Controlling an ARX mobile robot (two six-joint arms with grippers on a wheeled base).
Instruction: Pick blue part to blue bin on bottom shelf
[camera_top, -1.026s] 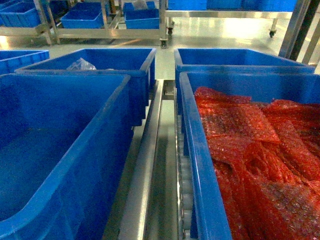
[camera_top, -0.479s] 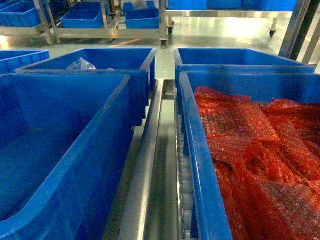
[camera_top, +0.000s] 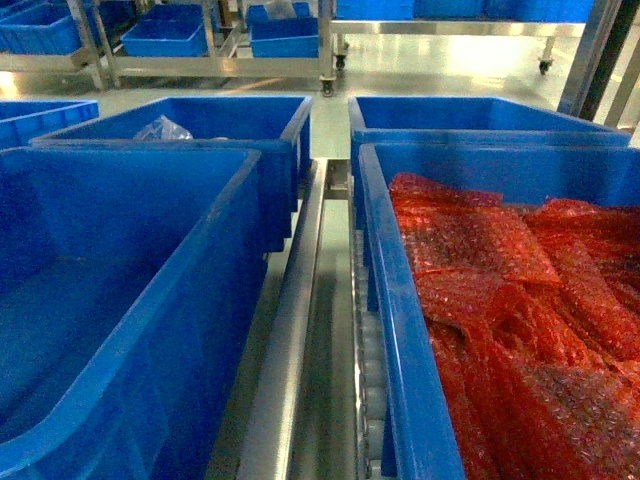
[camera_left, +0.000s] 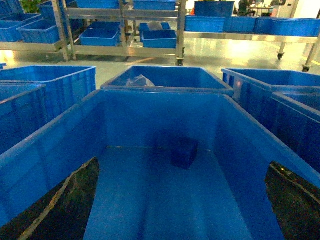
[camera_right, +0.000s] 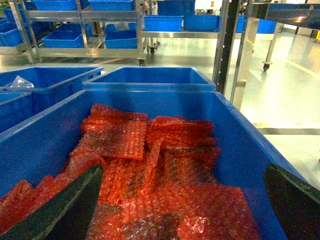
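Nothing has shifted since a second ago — the head view holds the same bins in the same spots, and neither of my arms shows there. My left gripper (camera_left: 182, 200) hangs over the big blue bin (camera_left: 60, 145), fingers (camera_left: 65, 200) spread wide apart at the lower corners of its wrist view, with the blue part (camera_left: 184, 152) lying alone on the bin floor between them, toward the far wall. My right gripper (camera_right: 182, 205) is spread open too, above the neighbouring bin (camera_right: 240, 145) heaped with red bubble wrap (camera_right: 150, 165). Between the two bins run the metal rails (camera_top: 290, 340) and white rollers (camera_top: 368, 360) of the bottom shelf. Beyond my left bin sits another blue bin (camera_left: 167, 80) holding a crumpled clear bag (camera_left: 140, 80) — and racks of more bins (camera_left: 105, 36) line the back.
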